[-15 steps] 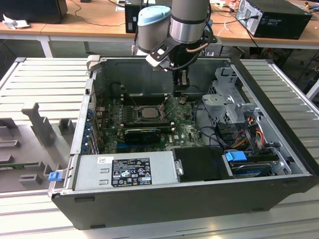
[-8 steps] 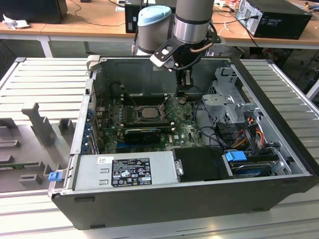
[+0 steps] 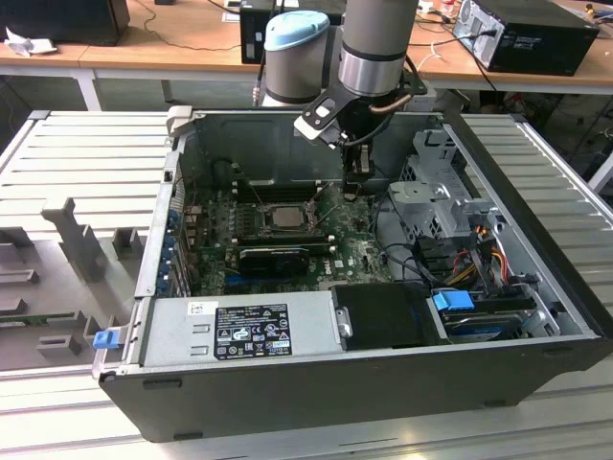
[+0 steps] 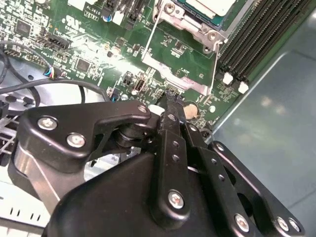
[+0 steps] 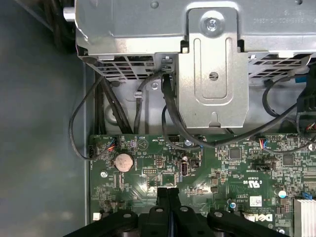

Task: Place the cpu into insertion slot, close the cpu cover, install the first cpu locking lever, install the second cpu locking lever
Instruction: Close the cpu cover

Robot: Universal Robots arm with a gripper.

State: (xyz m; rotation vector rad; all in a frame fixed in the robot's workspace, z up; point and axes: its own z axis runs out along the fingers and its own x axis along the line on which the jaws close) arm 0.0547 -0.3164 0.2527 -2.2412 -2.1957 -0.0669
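Claw point(image 5: 167, 191) of mine is pinched shut on nothing, hanging just beside the cpu point(image 3: 284, 217). It sits in the insertion slot point(image 3: 261, 219), half cut off in the second wrist view.

Ribbed grey metal bench point(image 3: 86, 153) under everything, from where I sit. Grey fixture blocks point(image 3: 81, 244) stand near its edge on the exterior view's left. Beyond its far edge, a wooden desk point(image 3: 182, 43) on white legs point(image 3: 88, 91) carries black computer cases point(image 3: 536, 36). Light even.
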